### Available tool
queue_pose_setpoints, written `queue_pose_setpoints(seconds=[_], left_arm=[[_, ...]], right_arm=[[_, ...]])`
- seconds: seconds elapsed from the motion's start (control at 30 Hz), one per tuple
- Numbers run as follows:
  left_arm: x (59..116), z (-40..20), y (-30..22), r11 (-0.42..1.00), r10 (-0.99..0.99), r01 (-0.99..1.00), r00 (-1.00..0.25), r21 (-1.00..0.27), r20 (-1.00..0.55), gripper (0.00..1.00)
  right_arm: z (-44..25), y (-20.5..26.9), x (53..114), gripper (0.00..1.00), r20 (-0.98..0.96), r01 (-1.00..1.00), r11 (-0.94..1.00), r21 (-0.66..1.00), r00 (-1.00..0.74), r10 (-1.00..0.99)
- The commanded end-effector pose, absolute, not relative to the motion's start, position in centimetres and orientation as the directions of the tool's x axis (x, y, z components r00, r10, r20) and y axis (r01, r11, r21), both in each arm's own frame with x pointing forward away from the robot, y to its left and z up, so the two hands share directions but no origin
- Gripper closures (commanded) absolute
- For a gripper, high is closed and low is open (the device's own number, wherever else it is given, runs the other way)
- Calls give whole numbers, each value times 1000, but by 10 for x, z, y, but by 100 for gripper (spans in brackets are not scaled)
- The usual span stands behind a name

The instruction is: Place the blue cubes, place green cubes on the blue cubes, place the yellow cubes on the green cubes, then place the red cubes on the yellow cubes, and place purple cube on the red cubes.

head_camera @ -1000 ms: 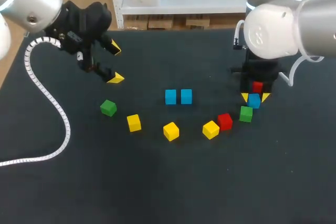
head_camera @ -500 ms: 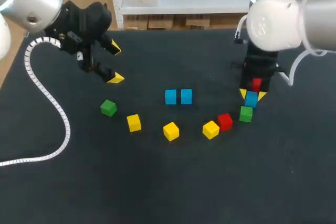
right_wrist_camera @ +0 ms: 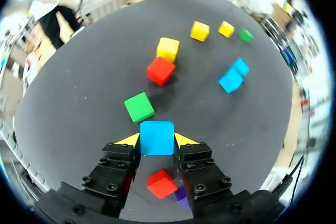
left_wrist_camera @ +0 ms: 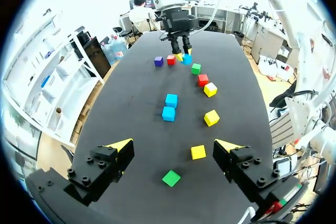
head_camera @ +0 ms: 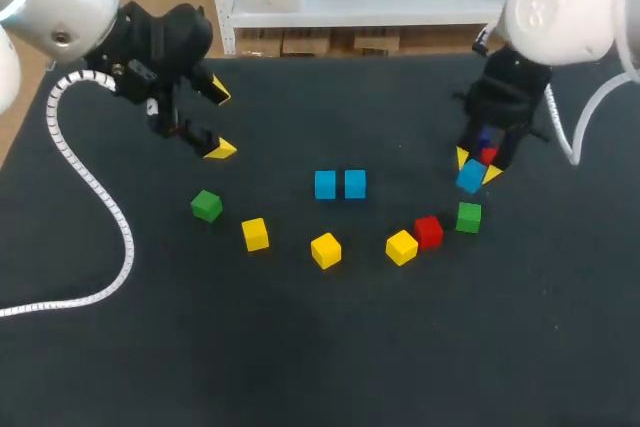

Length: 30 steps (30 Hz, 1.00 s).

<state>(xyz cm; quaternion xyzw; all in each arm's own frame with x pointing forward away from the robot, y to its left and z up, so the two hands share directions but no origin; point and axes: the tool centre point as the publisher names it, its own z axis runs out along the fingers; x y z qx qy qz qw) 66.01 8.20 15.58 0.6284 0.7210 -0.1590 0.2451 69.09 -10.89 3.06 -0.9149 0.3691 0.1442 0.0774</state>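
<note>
While the head view took in the whole dark table [head_camera: 330, 347], only the wrist views clearly showed us the purple cube [left_wrist_camera: 158, 61], which sat just beside a red cube [left_wrist_camera: 171, 60] under our right arm. Our left gripper [head_camera: 219, 119] hung over the table's far left part, fingers spread wide with nothing between them. Our right gripper [head_camera: 476, 167] was clamped on a blue cube [head_camera: 470, 177], held above the table near a green cube [head_camera: 468, 217]. The right wrist view showed both yellow tips pressed against its sides. We counted 3 blue in all: the held 1 and 2 blue cubes [head_camera: 325, 184] side by side mid-table, a small gap between them. We also counted 3 yellow cubes [head_camera: 326, 250], 2 green cubes [head_camera: 207, 206], 2 red cubes [head_camera: 429, 231] and 1 purple.
</note>
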Motion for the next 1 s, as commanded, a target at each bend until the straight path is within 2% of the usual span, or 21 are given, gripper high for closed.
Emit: queue_pose_setpoints(seconds=[0.03,1.0], left_arm=[[661,156,82,157,828,984,-88,79,-554,0],[661,156,82,157,828,984,-88,79,-554,0]], right_arm=[[33,-116,691,100,-471,-918,-395,26,338,-815],[33,-110,689,100,-429,-934,-356,22,313,-847]])
